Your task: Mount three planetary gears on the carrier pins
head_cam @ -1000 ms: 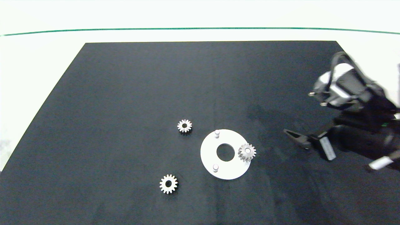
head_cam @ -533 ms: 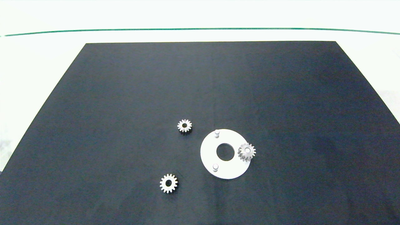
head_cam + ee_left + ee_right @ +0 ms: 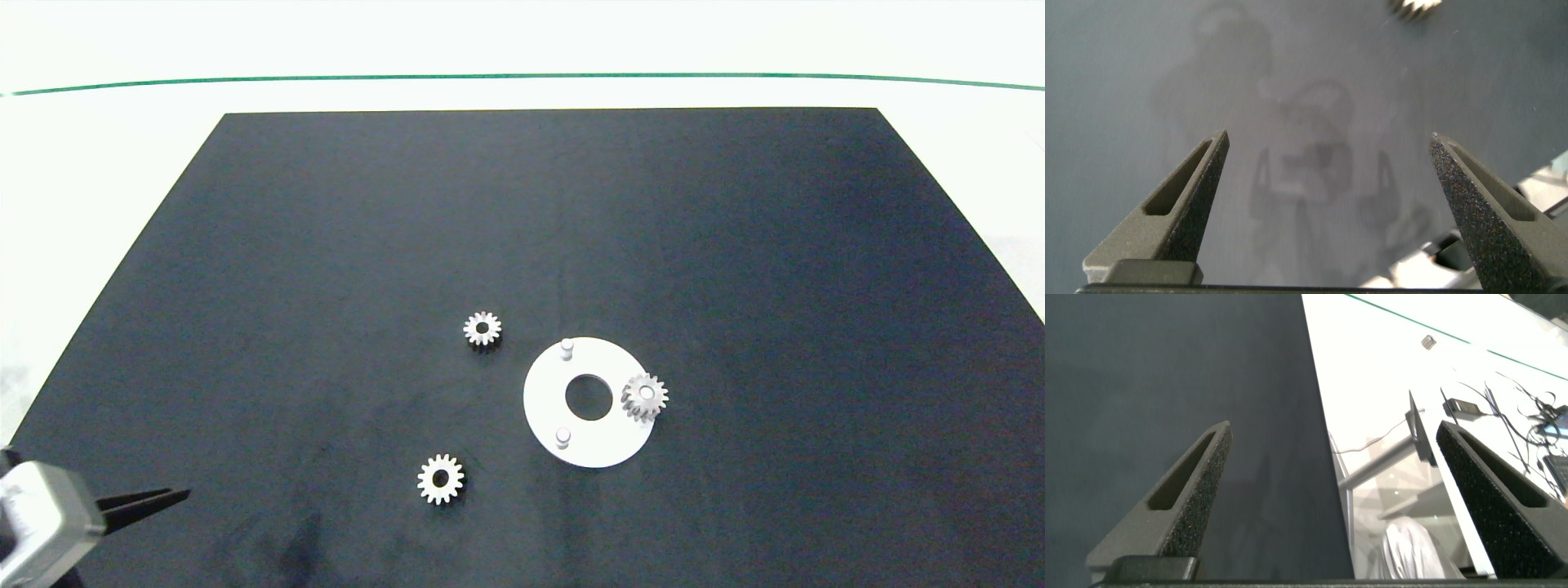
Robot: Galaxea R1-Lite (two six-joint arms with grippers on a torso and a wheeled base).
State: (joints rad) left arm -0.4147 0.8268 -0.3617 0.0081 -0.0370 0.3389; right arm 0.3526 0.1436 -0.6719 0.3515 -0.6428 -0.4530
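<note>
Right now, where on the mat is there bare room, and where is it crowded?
Bare: the mat's far half and its right side beyond the disc. Crowded: near centre, around the disc, its mounted gear and two loose gears. The left gripper, open, enters the near-left corner.

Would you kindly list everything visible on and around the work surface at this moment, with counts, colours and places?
planetary gears: three, silvery-white; one seated on the disc's right-hand pin, one loose on the mat up-left of the disc, one loose on the mat down-left of it.
carrier pins: two still bare, pale silver, on the disc's upper and lower left parts; the third is inside the seated gear.
white disc: one, ring-shaped, right of the mat's centre.
black mat: one, covering the white table.
green line: one, along the table's far side.
left gripper: open, at the mat's lower left corner.
right gripper: open, outside the head view, above the mat's edge.
</note>
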